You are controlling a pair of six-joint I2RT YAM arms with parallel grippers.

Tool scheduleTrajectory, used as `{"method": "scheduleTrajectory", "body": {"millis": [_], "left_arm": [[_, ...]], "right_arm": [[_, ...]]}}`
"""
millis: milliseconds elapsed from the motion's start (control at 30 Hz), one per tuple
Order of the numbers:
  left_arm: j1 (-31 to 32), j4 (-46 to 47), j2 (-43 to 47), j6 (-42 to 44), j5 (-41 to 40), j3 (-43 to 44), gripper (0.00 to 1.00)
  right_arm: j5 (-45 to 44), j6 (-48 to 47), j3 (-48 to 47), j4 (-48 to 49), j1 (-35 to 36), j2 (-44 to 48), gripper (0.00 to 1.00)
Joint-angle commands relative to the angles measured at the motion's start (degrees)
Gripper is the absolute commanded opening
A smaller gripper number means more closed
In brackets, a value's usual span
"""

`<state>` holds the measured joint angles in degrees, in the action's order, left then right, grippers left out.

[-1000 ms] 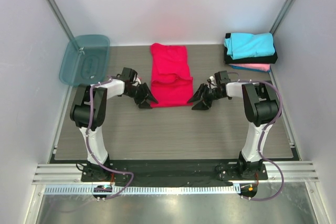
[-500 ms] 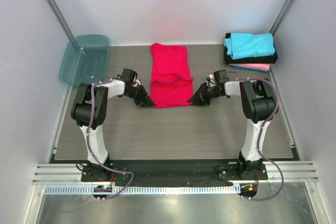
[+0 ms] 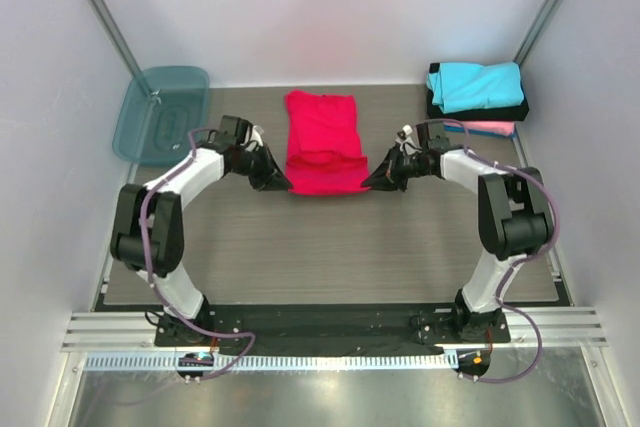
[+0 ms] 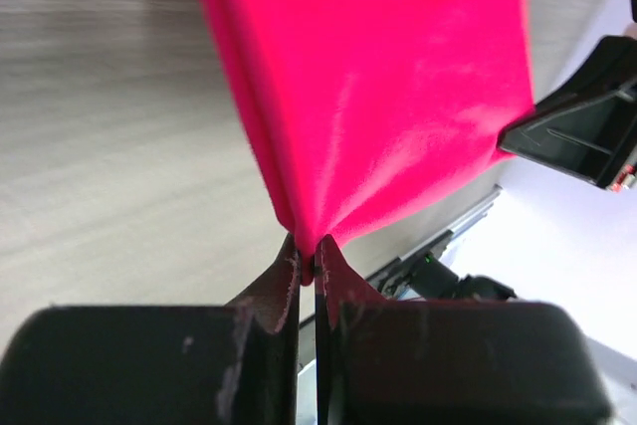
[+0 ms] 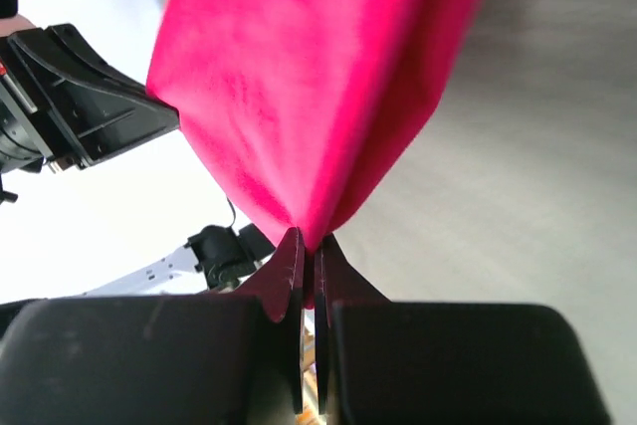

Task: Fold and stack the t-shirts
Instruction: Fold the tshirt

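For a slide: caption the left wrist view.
Left gripper, fingers shut on a corner of the red t-shirt, wood-grain table behind.

At the top view's upper right, the pink shirt [image 3: 478, 129] lay mostly hidden under the black shirt [image 3: 480, 114] and cyan shirt [image 3: 475, 85]. In both wrist views the red shirt [image 4: 378, 97] was blurred and ran off the top edge.

Grey wood-grain table [image 3: 330, 247] with red t-shirt [image 3: 322, 137] mid-back, folded t-shirt stack [image 3: 477, 89] far right, teal bin [image 3: 160, 112] far left
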<state>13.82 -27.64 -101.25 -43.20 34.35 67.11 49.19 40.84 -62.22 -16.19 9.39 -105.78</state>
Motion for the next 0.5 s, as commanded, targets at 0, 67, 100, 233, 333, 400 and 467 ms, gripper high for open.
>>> {"method": "scheduleTrajectory", "body": {"millis": [0,67,100,233,333,400,467], "left_arm": [[0.24,-3.65,5.8,3.03,0.72,1.01,0.0],[0.59,-3.74,7.73,3.12,0.37,0.04,0.0],[0.76,-3.74,8.43,3.12,0.19,-0.75,0.0],[2.25,-3.91,12.21,3.56,-0.68,-3.29,0.0],[2.87,-4.62,15.11,4.26,-1.74,-4.97,0.0],[3.05,-5.23,16.87,4.97,-2.44,-5.5,0.0],[3.05,-5.32,18.27,5.23,-2.79,-6.29,0.0]], "right_arm": [[1.7,-3.22,1.04,-3.68,-0.77,7.23,0.01],[1.52,-3.13,1.39,-3.85,-0.69,8.65,0.01],[1.44,-3.22,1.57,-3.85,-0.69,9.79,0.01],[1.26,-3.84,1.92,-4.64,-0.69,12.51,0.01],[1.0,-4.54,1.75,-5.43,-0.51,14.54,0.01],[0.82,-4.98,1.49,-5.52,-0.34,15.51,0.01],[0.56,-5.59,1.13,-5.52,0.1,16.04,0.01]]}}
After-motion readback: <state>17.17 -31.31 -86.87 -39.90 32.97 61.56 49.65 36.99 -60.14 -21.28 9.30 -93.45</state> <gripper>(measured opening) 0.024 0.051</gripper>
